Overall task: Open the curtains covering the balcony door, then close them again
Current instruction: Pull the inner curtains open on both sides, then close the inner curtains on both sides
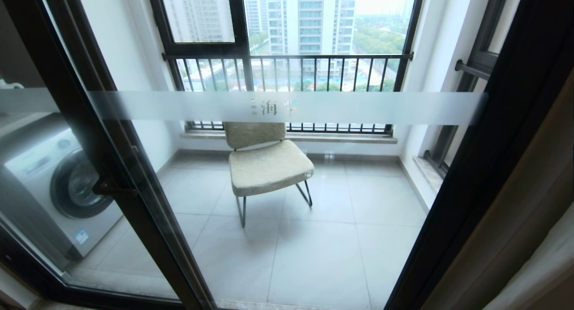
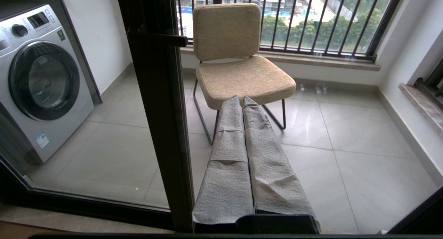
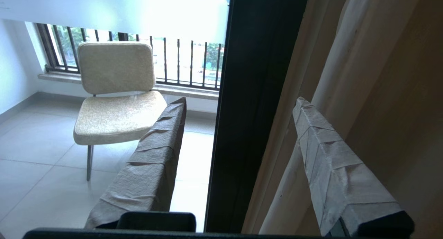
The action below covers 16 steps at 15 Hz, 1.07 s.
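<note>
Curtains (image 3: 346,59) hang gathered at the right edge of the opening, and your right gripper (image 3: 238,104) sits directly before them with its two cloth-wrapped fingers (image 3: 152,156) spread wide and nothing between the pads. One finger lies over the pale folds of fabric without a visible grip; the other points toward the glass, and the black frame post (image 3: 252,93) of the balcony door (image 1: 287,108) shows in the gap between them. You can confirm the curtains are drawn clear of the pane.

Your left gripper (image 2: 242,102) has its fingers pressed together, tip against tip, empty, aimed through the glass. Just to one side of those fingers stands the door's middle post with its black handle (image 2: 157,39).

Beyond the fingertips, behind the glass, a beige chair (image 2: 238,62) stands on the tiled balcony floor (image 2: 346,156). A washing machine (image 2: 38,76) stands past the handle post, against the wall. Farthest out, the railed outer window (image 1: 287,67) faces tall buildings.
</note>
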Motion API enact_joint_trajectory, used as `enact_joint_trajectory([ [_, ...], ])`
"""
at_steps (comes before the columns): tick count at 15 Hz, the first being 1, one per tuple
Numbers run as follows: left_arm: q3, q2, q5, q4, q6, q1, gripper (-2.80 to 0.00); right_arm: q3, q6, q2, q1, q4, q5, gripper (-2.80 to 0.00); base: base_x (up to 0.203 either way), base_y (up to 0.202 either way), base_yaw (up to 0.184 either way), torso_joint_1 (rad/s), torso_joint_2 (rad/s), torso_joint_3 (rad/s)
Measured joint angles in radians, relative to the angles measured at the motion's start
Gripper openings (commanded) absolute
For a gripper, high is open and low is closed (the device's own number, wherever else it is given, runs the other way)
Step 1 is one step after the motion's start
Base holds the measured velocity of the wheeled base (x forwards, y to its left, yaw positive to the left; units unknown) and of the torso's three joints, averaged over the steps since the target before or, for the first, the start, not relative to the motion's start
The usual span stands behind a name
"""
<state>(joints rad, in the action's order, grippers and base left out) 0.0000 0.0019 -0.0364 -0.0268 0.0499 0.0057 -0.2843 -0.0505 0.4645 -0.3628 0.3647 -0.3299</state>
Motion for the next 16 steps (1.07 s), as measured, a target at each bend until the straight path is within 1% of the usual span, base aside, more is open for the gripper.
enact_joint_trajectory([
  [2, 0.0, 0.0, 0.0, 0.0, 0.0, 0.0, -2.8, 0.003, -0.023, -0.007, 0.126, -0.045, 0.093, -2.8, 0.0, 0.0, 0.0, 0.0, 0.0, 0.0],
  [5, 0.0, 0.0, 0.0, 0.0, 0.0, 0.0, -2.8, 0.028, -0.031, -0.042, 0.313, -0.093, 0.261, -2.8, 0.0, 0.0, 0.0, 0.0, 0.0, 0.0],
  [6, 0.0, 0.0, 0.0, 0.0, 0.0, 0.0, -2.8, 0.045, -0.031, -0.067, 0.361, -0.105, 0.305, -2.8, 0.0, 0.0, 0.0, 0.0, 0.0, 0.0],
  [7, 0.0, 0.0, 0.0, 0.0, 0.0, 0.0, -2.8, 0.063, -0.031, -0.097, 0.398, -0.121, 0.332, -2.8, 0.0, 0.0, 0.0, 0.0, 0.0, 0.0],
  [9, 0.0, 0.0, 0.0, 0.0, 0.0, 0.0, -2.8, 0.112, -0.027, -0.145, 0.445, -0.136, 0.349, -2.8, 0.0, 0.0, 0.0, 0.0, 0.0, 0.0],
  [12, 0.0, 0.0, 0.0, 0.0, 0.001, 0.0, -2.8, 0.193, -0.018, -0.172, 0.461, -0.107, 0.339, -2.8, 0.0, 0.0, 0.0, 0.0, 0.0, 0.0],
  [14, 0.0, 0.0, 0.0, 0.0, 0.0, 0.0, -2.8, 0.256, -0.013, -0.179, 0.462, -0.056, 0.3, -2.8, 0.0, 0.0, 0.0, 0.0, 0.0, 0.0],
  [15, 0.0, 0.0, 0.0, 0.0, 0.0, 0.0, -2.8, 0.27, -0.001, -0.181, 0.463, -0.057, 0.277, -2.8, 0.0, 0.0, 0.0, 0.0, 0.0, 0.0],
  [16, 0.0, 0.0, 0.0, 0.0, 0.0, 0.0, -2.8, 0.276, 0.006, -0.183, 0.463, -0.089, 0.265, -2.8, 0.0, 0.0, 0.0, 0.0, 0.0, 0.0],
])
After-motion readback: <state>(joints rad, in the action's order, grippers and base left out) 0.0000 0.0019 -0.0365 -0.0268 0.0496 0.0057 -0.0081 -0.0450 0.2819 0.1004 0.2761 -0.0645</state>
